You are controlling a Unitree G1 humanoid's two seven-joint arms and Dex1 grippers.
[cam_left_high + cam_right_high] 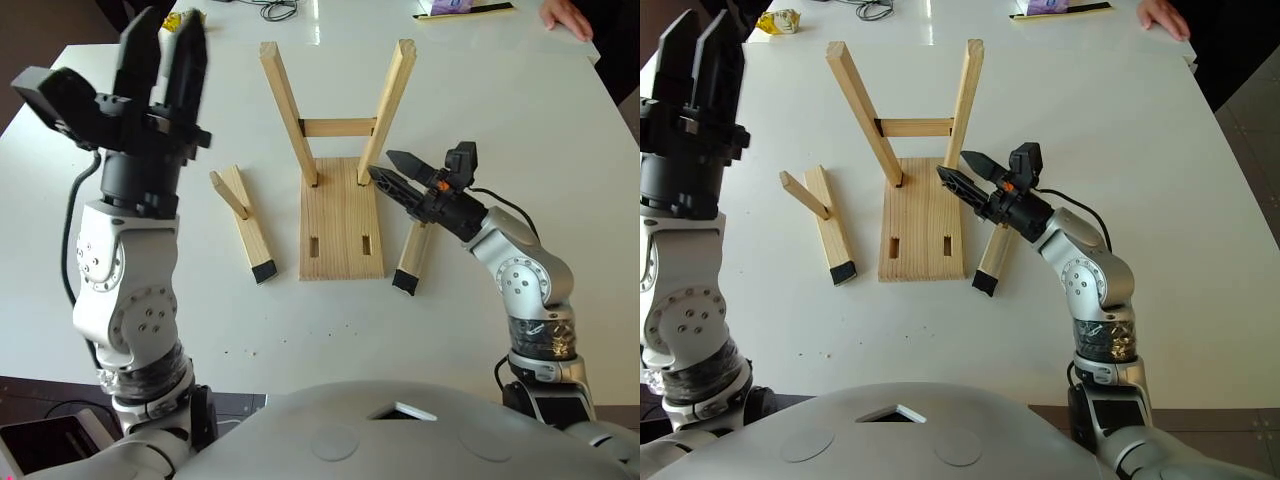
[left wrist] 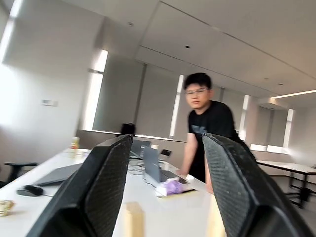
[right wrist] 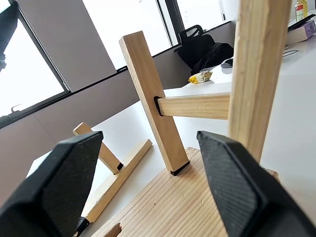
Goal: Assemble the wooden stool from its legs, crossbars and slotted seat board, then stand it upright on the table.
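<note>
The slotted seat board (image 1: 340, 222) lies flat on the white table (image 1: 560, 140). Two legs (image 1: 288, 110) joined by a crossbar (image 1: 338, 127) stand in its far slots, leaning away. A loose leg with a crossbar stub (image 1: 246, 222) lies left of the board. Another leg (image 1: 412, 258) lies to its right, partly under my right arm. My right gripper (image 1: 388, 170) is open, close to the base of the right standing leg (image 3: 256, 69). My left gripper (image 1: 165, 50) is raised high over the table's left side, open and empty.
A yellow wrapper (image 1: 780, 20) lies at the far left corner of the table. A purple object (image 1: 445, 6) sits at the far edge, and a person's hand (image 1: 565, 15) rests at the far right corner. Bare table stretches right of my right arm.
</note>
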